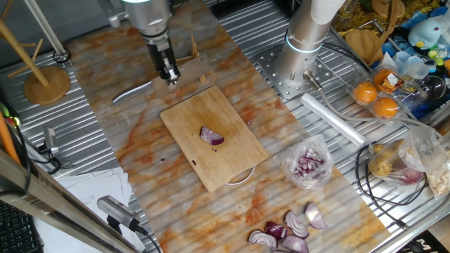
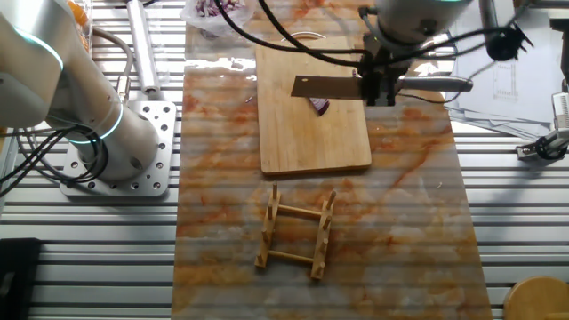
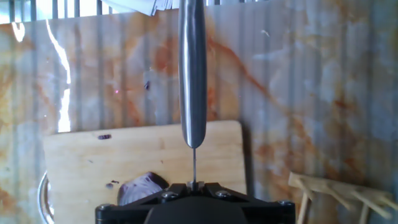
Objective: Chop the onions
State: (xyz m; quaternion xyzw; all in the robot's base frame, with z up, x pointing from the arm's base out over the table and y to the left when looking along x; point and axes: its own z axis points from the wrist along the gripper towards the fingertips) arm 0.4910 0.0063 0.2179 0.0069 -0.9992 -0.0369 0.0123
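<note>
A small red-purple onion wedge (image 1: pixel 211 135) lies near the middle of the wooden board (image 1: pixel 218 169). It also shows in the other fixed view (image 2: pixel 318 107) and the hand view (image 3: pixel 143 188). My gripper (image 1: pixel 167 74) is shut on a steel knife (image 2: pixel 324 86) and holds it level above the far edge of the board (image 2: pixel 311 142). In the other fixed view the blade lies just above the wedge and the gripper (image 2: pixel 378 84) is beside the board's edge. In the hand view the handle (image 3: pixel 193 74) runs straight away from the gripper (image 3: pixel 193 185), out past the board's edge.
A wooden rack (image 2: pixel 296 233) stands beyond the board. A clear bag of purple bits (image 1: pixel 307 163) and several bigger onion wedges (image 1: pixel 288 232) lie at the front right. A second robot base (image 1: pixel 302 56), oranges (image 1: pixel 376 98) and a wooden stand (image 1: pixel 46 84) ring the mat.
</note>
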